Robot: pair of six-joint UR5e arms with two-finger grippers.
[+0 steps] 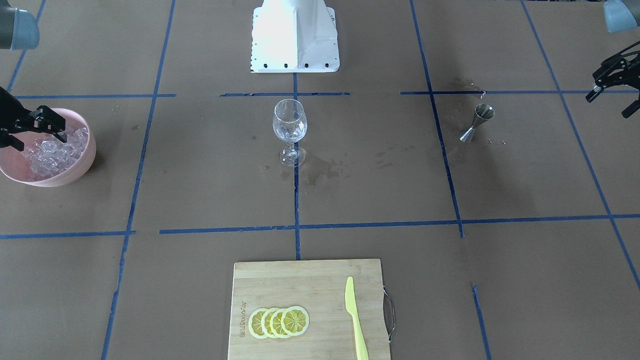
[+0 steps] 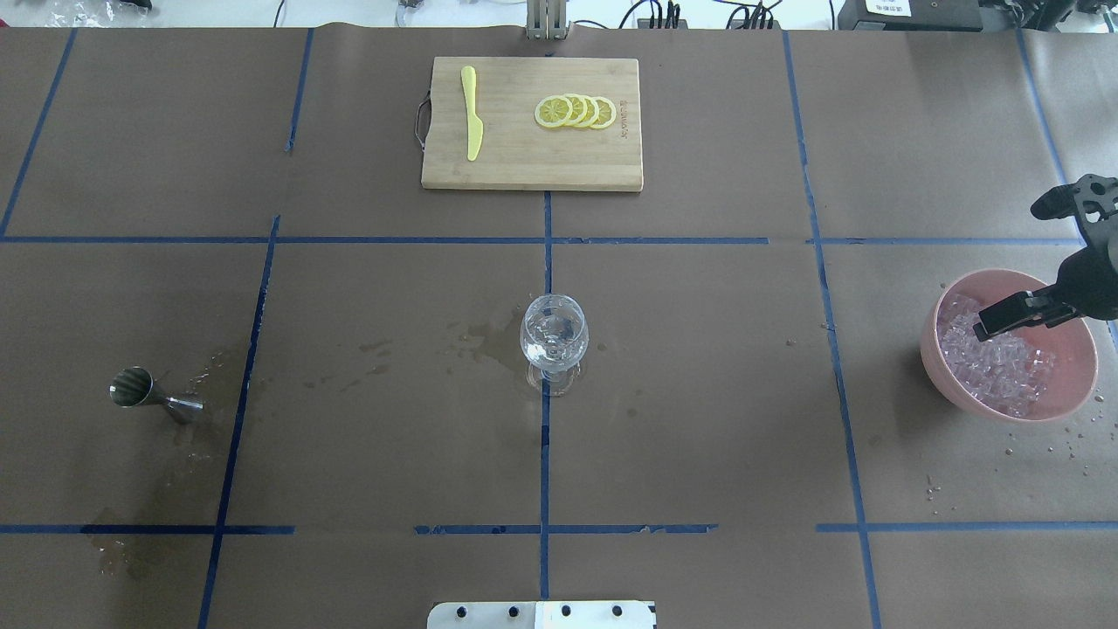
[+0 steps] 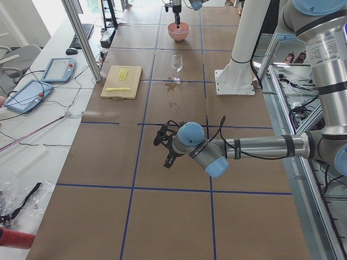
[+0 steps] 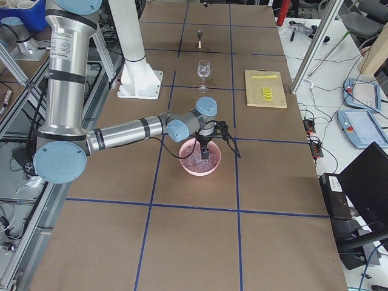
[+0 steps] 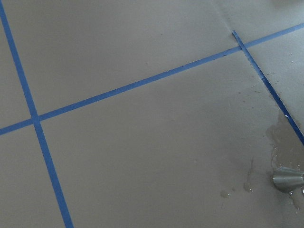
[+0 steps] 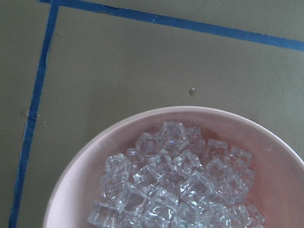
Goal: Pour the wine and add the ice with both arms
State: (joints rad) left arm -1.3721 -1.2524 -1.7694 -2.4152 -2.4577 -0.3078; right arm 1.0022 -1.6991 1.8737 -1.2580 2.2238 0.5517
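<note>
Ice still in its bowl; both pincers released, holding nothing.
We find the ice (image 2: 1004,362) heaped in a pink bowl (image 2: 942,371) at the robot's right end of the bench (image 2: 699,393). The right pincer (image 2: 1030,315) hangs over it, jaws spread, one finger above the cubes. The left pincer (image 1: 607,106) is splayed too, clear of the bench, near a steel jigger (image 1: 477,123). The wine glass (image 1: 289,125) stands upright at centre; contents can't be told. The cutting board (image 1: 310,280) carries lemon slices (image 1: 279,322) and a yellow knife (image 1: 355,317); its edge stamp is illegible.
</note>
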